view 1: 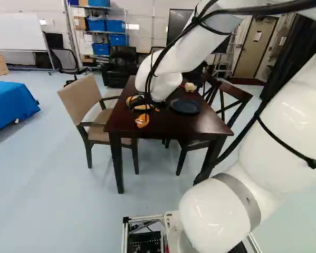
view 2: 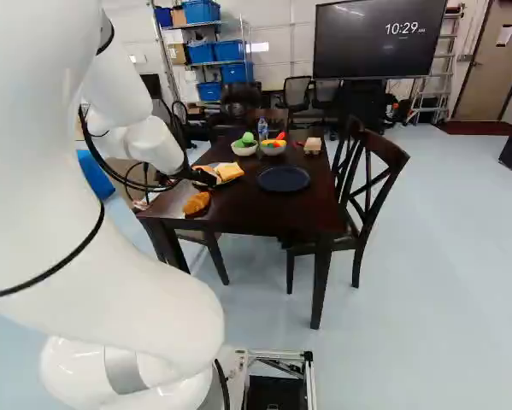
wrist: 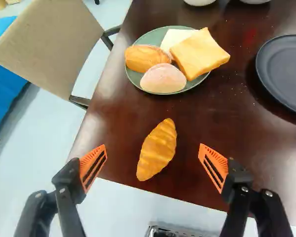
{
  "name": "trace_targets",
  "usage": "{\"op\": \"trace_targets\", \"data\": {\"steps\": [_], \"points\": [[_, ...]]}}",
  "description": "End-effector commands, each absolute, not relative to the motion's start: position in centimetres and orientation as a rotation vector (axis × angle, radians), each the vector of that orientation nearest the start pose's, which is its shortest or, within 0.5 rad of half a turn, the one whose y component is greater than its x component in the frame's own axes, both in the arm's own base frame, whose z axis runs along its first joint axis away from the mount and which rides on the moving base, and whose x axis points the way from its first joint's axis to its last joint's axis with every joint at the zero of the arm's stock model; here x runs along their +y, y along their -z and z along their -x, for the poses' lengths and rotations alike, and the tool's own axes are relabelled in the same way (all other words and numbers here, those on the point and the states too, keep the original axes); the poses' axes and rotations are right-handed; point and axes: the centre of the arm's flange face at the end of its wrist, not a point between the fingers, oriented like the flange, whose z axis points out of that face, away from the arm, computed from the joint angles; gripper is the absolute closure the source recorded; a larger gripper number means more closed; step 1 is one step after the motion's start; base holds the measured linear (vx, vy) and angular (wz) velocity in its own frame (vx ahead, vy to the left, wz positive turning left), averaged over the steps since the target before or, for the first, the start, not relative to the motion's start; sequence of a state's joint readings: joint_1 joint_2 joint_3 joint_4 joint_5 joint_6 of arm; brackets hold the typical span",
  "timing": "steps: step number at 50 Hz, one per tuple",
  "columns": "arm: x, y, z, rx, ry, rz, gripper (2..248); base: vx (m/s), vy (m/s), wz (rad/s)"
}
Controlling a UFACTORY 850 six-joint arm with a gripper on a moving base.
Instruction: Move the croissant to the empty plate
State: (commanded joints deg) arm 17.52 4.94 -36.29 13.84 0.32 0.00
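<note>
- Just on the robot's side of the bread plate (wrist: 148, 38), the croissant (wrist: 157, 150) is lying on the bare wood of the table (wrist: 202, 111), close to the near edge. Not touching that plate, so the fingers are getting some room around it.
- The gripper (wrist: 152, 146) is hanging on the near side of the bread plate too, spread wide and holding nothing. One finger is standing to each side of the croissant, and I'm guessing that's so they'll be closing across its narrow width instead of end to end. It's lying slightly skewed to them, so a small wrist turn might be helping.
- Off to the right of the bread plate, the dark plate (view 2: 284, 178) is sitting with nothing on it. That's gotta be the goal, and it's leaving plenty of landing space.
- Rolls (wrist: 148, 58) and sliced bread (wrist: 199, 53) are filling the bread plate itself, so I'm figuring the lift should be going up before it's going sideways, or it could be bumping them.
- Past the bread plate, two bowls (view 2: 244, 149) are staying out of the likely route.
- Job-wise it's looking like the lining-up bit before the grab. My worry: soft-looking pastry, so too hard a squeeze could be denting it.
</note>
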Motion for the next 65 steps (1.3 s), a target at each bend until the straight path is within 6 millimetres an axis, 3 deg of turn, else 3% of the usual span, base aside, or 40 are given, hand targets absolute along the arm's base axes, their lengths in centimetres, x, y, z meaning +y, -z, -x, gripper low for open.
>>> {"op": "trace_targets", "data": {"steps": [26,51,65], "points": [[12.5,-48.7,-41.0,-0.221,0.940,2.824,3,0.000,0.000,0.000],[13.6,-48.3,-45.3,-0.374,0.809,2.912,3,0.000,0.000,0.000],[13.2,-47.9,-45.6,-0.439,0.687,2.975,3,0.000,0.000,0.000]]}}
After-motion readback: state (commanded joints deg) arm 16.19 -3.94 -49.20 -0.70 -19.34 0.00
